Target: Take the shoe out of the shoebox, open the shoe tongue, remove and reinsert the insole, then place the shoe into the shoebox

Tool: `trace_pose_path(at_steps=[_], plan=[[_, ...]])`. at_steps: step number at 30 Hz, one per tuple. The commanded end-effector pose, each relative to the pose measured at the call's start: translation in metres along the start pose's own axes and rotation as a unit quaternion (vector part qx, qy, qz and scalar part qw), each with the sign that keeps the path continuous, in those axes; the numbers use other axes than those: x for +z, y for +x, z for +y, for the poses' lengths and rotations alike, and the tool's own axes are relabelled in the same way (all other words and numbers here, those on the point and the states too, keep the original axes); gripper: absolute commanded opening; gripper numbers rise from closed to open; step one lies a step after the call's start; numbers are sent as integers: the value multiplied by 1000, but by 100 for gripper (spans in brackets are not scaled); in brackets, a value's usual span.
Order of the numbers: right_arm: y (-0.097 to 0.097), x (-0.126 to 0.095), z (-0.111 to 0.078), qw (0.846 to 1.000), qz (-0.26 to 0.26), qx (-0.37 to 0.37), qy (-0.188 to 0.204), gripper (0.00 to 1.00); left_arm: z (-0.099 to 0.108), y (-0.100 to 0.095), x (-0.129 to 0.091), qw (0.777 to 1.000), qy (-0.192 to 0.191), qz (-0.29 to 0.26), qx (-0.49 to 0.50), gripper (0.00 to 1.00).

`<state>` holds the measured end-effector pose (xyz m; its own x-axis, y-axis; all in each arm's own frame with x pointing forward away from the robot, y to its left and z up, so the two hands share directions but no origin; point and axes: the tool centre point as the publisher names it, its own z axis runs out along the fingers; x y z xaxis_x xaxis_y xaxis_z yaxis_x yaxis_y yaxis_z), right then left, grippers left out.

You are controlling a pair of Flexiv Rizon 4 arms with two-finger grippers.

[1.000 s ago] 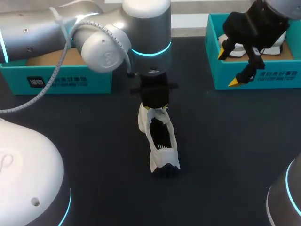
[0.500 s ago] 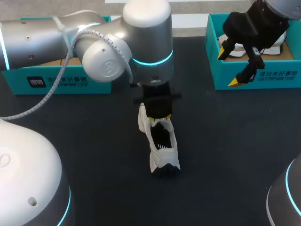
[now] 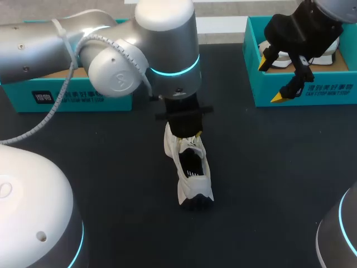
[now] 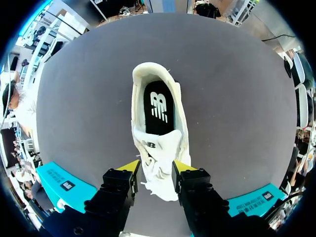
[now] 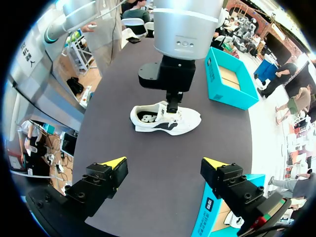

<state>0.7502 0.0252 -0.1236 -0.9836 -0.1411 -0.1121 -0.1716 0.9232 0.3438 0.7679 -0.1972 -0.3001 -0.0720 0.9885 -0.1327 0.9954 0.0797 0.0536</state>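
A white shoe (image 3: 191, 167) with a black insole (image 4: 158, 106) lies on the dark table, heel toward the front edge. My left gripper (image 3: 185, 133) is over its laced front. Its yellow fingertips (image 4: 129, 166) are closing on the tongue and laces (image 4: 157, 158) from both sides, but it is not yet shut on the shoe (image 4: 158, 123). From the right wrist view the shoe (image 5: 165, 118) lies on its sole under the left arm (image 5: 170, 74). My right gripper (image 3: 270, 80) hangs open and empty over the right shoebox (image 3: 304, 92), and its fingers (image 5: 114, 163) stand far apart.
A teal shoebox (image 3: 67, 92) with a brown floor stands at the back left, partly behind my left arm. The right box holds another white shoe (image 3: 326, 53). Bare dark table surrounds the shoe on all sides.
My left gripper has moved a little sideways over the shoe's front and its fingers have narrowed around the tongue. The shoe and the right arm have stayed put.
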Motion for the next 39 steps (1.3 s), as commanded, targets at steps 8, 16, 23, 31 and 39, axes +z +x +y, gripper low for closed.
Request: trace_pose_path(at_steps=[8, 16, 23, 31, 39], plan=[[-2, 1, 1, 1000, 2, 0, 1, 100, -13, 5, 16, 1000, 20, 8, 8, 25], [-2, 1, 1, 1000, 2, 0, 1, 100, -27, 12, 23, 999, 38, 11, 9, 16], [-2, 1, 1, 1000, 2, 0, 1, 100, -26, 11, 12, 999, 35, 2, 9, 13], [-2, 1, 1, 1000, 2, 0, 1, 100, -27, 7, 20, 999, 48, 18, 2, 16], [-2, 1, 1, 1000, 2, 0, 1, 100, -38, 9, 25, 999, 33, 29, -26, 15]])
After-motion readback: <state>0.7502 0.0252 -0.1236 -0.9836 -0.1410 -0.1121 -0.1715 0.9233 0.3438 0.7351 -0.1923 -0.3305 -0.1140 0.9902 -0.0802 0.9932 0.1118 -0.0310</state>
